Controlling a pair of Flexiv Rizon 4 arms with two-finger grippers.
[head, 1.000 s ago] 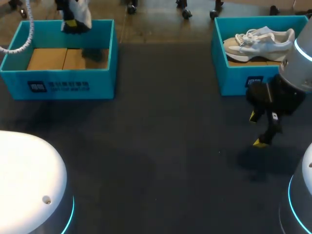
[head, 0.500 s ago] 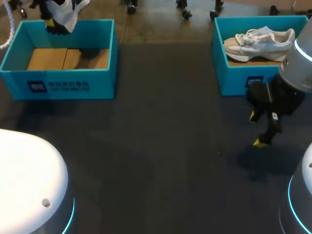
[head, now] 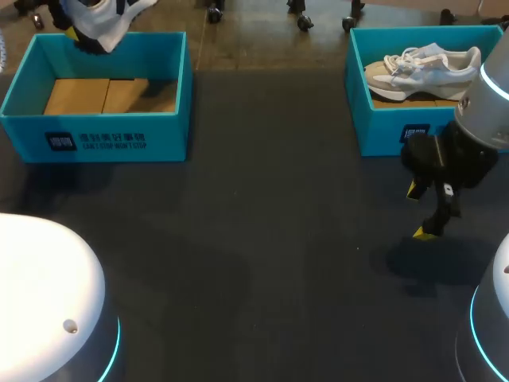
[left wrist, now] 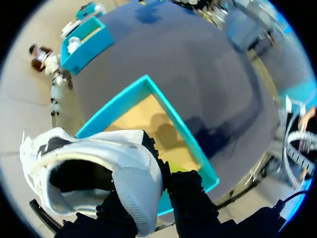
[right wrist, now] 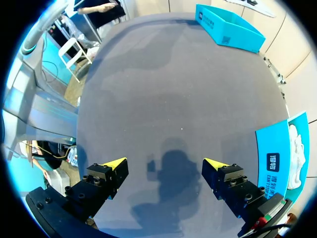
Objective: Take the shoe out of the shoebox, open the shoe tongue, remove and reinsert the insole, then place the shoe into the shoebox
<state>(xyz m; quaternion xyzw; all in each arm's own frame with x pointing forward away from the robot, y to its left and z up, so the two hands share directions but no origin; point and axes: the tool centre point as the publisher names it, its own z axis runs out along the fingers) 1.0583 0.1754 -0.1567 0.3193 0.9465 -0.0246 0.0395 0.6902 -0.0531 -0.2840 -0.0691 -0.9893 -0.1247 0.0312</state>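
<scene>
White now above teal: moves the pale mesh sneaker [left wrist: 99,163], heel pinched in the left gripper [left wrist: 157,201], sideways, past the far rim of the open teal cardboard shoebox [head: 111,137], apparently ending the take-out step; leaves the right gripper [right wrist: 165,163] splayed wide, idle.

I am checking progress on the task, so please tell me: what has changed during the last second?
The left gripper, shut on the white shoe, moved it sideways above the far side of the left shoebox. The right gripper stayed open above the table, and the other shoe stayed in the right shoebox.
</scene>
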